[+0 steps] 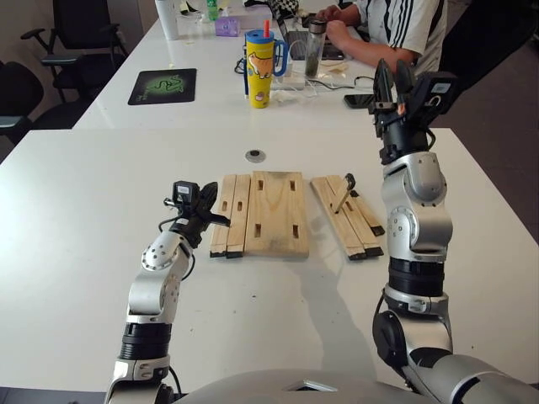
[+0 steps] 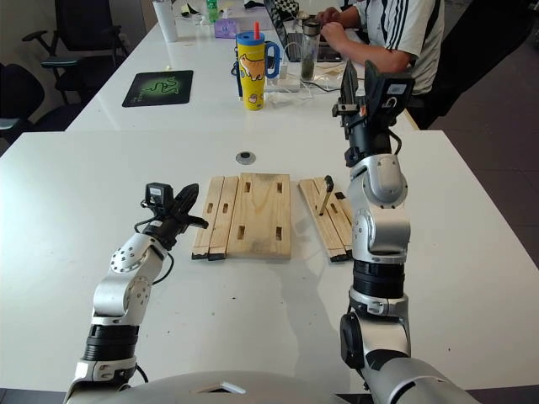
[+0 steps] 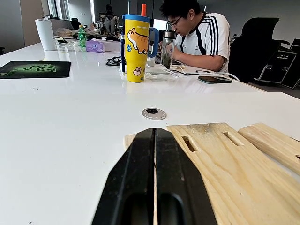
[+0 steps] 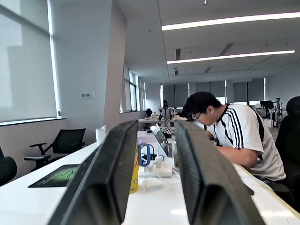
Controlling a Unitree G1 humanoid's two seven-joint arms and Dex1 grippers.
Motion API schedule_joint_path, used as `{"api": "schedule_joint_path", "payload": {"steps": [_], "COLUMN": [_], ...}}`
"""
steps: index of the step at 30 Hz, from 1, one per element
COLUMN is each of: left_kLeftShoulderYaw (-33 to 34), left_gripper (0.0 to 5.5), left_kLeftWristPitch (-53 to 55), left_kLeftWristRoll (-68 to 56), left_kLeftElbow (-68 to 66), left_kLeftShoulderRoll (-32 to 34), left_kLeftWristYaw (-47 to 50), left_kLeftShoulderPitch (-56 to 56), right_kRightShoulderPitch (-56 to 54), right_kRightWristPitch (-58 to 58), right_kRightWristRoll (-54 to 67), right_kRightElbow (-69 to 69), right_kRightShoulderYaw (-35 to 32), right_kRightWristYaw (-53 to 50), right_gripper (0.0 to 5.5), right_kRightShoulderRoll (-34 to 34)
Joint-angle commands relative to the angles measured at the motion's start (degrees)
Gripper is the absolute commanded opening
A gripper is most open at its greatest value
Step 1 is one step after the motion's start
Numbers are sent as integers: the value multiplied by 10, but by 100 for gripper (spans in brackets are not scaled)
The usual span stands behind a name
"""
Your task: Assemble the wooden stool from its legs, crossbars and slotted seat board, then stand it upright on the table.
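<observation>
Though closed, left hand [image 1: 215, 220] beside planks [image 1: 238, 209]

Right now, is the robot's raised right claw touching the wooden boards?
Apart. The left eye view shows the right gripper up in the air, open, well clear of the wooden boards lying on the table.
</observation>
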State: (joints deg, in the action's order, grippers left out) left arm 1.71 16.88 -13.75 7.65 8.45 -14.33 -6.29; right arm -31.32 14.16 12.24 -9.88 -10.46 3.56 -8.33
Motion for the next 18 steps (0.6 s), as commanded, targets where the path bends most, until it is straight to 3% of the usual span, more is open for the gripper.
{"api": "schedule_joint_path", "payload": {"steps": [1,9,15,18], "left_kLeftShoulderYaw": [2,6,5,4], "left_gripper": [0,0,0,0], "left_kLeftWristPitch": [-1,-5,-6,-6], "left_kLeftWristRoll": [3,6,8,9], "left_kLeftElbow": [19,41,54,55], "left_kLeftShoulderRoll": [-8,-22,-28,-28], "left_kLeftWristYaw": [11,34,44,46], "left_kLeftShoulderPitch": [26,55,69,70], "right_kRightShoulderPitch": [81,293,309,304], "right_kRightWristPitch": [86,245,407,470], "right_kRightWristRoll": [5,49,97,110], "right_kRightElbow": [-42,-156,-196,-200], "right_kRightShoulderYaw": [-18,4,8,29], "right_kRightWristYaw": [11,99,115,121], "right_gripper": [143,253,344,344], "right_kRightShoulderRoll": [-42,-107,-136,-147]}}
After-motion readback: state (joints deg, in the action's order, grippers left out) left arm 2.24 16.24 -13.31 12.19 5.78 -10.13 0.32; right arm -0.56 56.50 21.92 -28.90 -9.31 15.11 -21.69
